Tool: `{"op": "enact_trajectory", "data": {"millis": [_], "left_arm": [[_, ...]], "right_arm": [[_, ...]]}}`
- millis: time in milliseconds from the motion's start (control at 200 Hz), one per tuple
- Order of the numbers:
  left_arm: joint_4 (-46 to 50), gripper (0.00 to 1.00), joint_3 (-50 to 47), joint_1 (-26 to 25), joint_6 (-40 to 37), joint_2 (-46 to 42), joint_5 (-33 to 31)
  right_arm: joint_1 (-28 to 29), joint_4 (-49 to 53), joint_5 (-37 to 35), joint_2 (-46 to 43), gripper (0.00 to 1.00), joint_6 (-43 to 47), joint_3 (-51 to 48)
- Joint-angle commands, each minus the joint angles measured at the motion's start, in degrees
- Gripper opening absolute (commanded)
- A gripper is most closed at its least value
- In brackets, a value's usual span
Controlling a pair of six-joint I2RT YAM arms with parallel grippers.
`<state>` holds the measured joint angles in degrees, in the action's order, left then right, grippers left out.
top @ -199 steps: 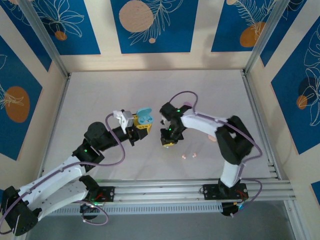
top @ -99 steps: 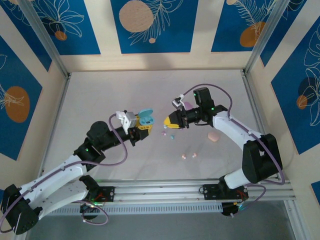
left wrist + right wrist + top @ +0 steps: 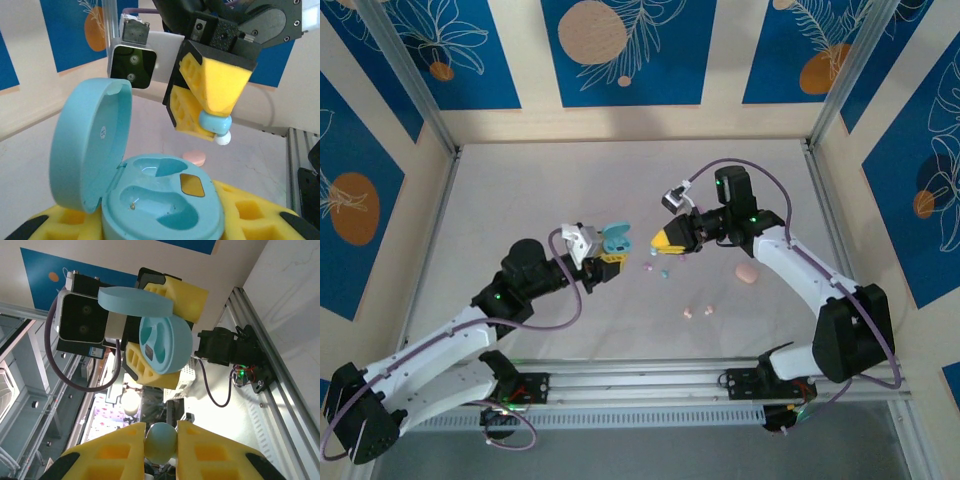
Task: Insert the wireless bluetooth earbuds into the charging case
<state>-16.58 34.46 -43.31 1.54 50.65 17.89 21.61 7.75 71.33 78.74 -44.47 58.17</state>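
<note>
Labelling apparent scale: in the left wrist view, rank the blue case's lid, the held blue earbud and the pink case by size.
1. blue case's lid, by far largest.
2. blue earbud and pink case look alike; the pink case lies farther off, so unranked.

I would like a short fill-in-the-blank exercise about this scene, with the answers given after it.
1. The charging case in the left end effector has its lid ____.
2. The earbud held by the right end effector is light ____.
3. The closed case lying on the table is ____.
Answers: open; blue; pink.
</note>
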Motion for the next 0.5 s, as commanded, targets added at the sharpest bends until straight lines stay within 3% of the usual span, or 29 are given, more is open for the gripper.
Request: {"op": "enact_trajectory", "data": {"millis": [0,495], "left_arm": [[-0.81,0.34,2.07,-0.22,-2.23,0.65,2.92],[-5.01,0.34,2.70,-0.31,-4.72,4.45,6.27]], "right_arm": [[-0.04,0.03,-0.27,-1.76,0.21,-3.15,2.00],[2.86,-1.70,-6.47,-2.76,0.21,-7.47,4.10]]}}
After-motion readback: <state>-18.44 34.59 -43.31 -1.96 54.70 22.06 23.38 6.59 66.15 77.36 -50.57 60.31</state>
